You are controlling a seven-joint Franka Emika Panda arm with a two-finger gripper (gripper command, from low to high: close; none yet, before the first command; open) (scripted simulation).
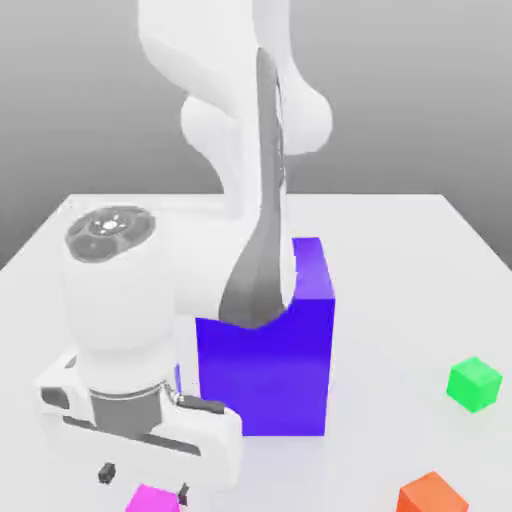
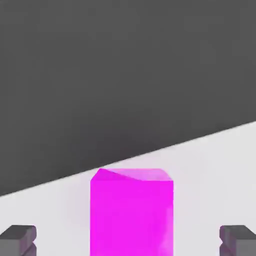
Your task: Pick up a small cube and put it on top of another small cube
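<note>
The small magenta-pink cube (image 1: pixel 153 499) rests on the white table at the front edge of the exterior view, partly cut off by the frame. My gripper (image 1: pixel 144 481) hangs just above it, open, with a dark fingertip on either side. In the hand view the cube (image 2: pixel 131 212) sits midway between the two grey fingertips (image 2: pixel 18 240), with a wide gap to each and no contact. Nothing is held.
A big blue-purple block (image 1: pixel 272 355) stands right behind the hand, toward the exterior view's right. A green cube (image 1: pixel 473 384) lies at the right, and an orange cube (image 1: pixel 433 495) at the front right. The white arm rises over the table's middle.
</note>
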